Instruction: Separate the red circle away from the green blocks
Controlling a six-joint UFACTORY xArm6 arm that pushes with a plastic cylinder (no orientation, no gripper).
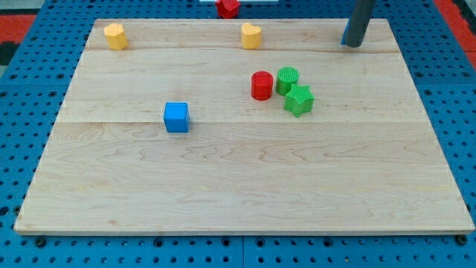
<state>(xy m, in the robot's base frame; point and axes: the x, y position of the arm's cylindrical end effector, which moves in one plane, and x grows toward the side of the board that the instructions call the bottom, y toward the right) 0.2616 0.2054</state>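
Found no containers anywhere on the wooden surface [245, 186]; just loose blocks scattered over it. Saw the red circle [262, 85], a short ribbed cylinder standing upright, a little to the view's right of the middle, toward the top half. Sat just beside the green circle [287, 79] on its left, seemingly touching or nearly so, with the green star [298, 100] close below and to the right, pressed against the green circle. Spotted the blue cube [177, 117] well apart toward the view's left. Noted a yellow block [114, 36] at the top left corner, a yellow heart-like block [251, 36] at top centre, and another red block [227, 7] beyond the top edge. Carried no claw: only my tip [352, 45], resting at the top right, right against a blue block mostly hidden behind it, holding nothing.
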